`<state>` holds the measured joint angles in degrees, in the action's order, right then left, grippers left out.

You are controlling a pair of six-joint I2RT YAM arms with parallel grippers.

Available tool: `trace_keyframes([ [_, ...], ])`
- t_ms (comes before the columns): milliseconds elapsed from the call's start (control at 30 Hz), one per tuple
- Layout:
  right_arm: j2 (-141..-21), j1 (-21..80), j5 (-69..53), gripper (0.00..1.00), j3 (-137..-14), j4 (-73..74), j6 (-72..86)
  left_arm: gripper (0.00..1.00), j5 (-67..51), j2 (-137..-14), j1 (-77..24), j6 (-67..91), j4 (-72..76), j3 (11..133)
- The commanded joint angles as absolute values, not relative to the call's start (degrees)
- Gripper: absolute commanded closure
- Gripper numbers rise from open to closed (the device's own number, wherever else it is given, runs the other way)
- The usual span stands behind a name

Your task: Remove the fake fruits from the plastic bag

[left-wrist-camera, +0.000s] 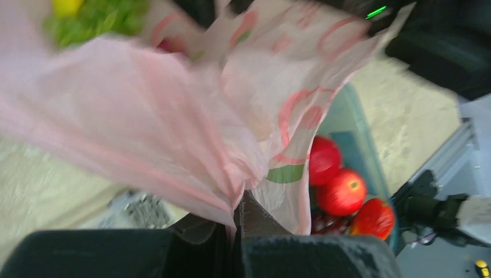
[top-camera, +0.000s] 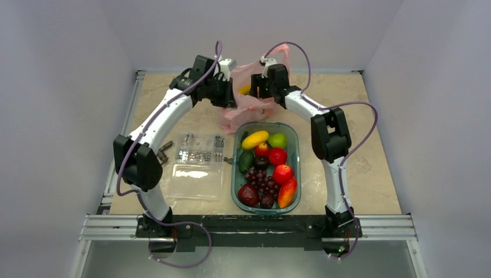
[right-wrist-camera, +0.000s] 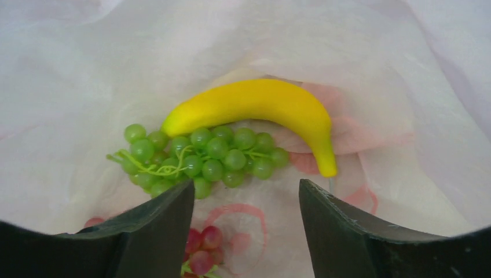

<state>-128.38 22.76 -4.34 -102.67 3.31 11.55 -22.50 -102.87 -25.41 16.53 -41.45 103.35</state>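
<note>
One bag (right-wrist-camera: pixel 87 69) holds banana (right-wrist-camera: pixel 255 107) and grapes (right-wrist-camera: pixel 200 159) under the right gripper (right-wrist-camera: pixel 246 217), jaws spread, while the left gripper (left-wrist-camera: pixel 236 217) pinches its film.

— What closes the space in?
— Plain pale-grey panels. The back wall (top-camera: pixel 249 29) stands just beyond the left fingers (left-wrist-camera: pixel 312 258) and the right fingers (right-wrist-camera: pixel 156 231). The left wall (top-camera: pixel 58 116) and right wall (top-camera: pixel 440 116) stand well out to either side of them.
— And beneath the fingers?
— A beige, marbled table top (top-camera: pixel 370 174) under soft, even light, with faint shadows. In the left wrist view it shows blurred, above and right of the fingers.
— Any framing?
— An aluminium rail (top-camera: pixel 249 227) runs along the near edge, well behind the fingers. A second rail (top-camera: pixel 124 133) runs down the left edge.
</note>
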Motion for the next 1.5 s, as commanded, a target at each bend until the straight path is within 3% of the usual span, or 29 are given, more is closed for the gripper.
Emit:
trace_keyframes([
  [0,-125.4,23.0,-11.6,0.29,-104.6,3.8,5.9,1.00,-18.4,-97.4,-21.5,13.6,-40.9,92.4],
  [233,-128.6,24.5,-22.1,0.02,-112.0,14.1,-3.5,1.00,-18.5,-92.8,-21.5,13.8,-38.3,85.2],
  [567,-132.8,32.0,-11.0,0.01,-114.8,16.8,-8.1,1.00,-23.4,-90.2,-22.4,17.1,-35.0,82.5],
  [900,-142.7,32.5,5.4,0.03,-124.7,23.5,-7.0,1.00,-22.3,-91.1,-23.7,17.5,-35.0,82.0],
  [1033,-141.9,32.6,6.5,0.19,-122.2,22.6,-6.8,1.00,-21.4,-91.1,-23.7,17.4,-35.2,82.1],
  [1167,-140.6,32.5,6.3,0.54,-121.9,21.2,-4.9,1.00,-21.6,-91.5,-23.5,17.9,-35.2,82.2],
  [1233,-139.1,32.5,5.9,0.67,-121.7,20.0,-3.6,1.00,-20.7,-91.7,-23.4,18.0,-35.3,82.1],
  [1467,-130.3,31.8,6.6,0.98,-115.6,12.5,0.4,1.00,-17.6,-93.7,-23.1,18.0,-36.0,82.2],
])
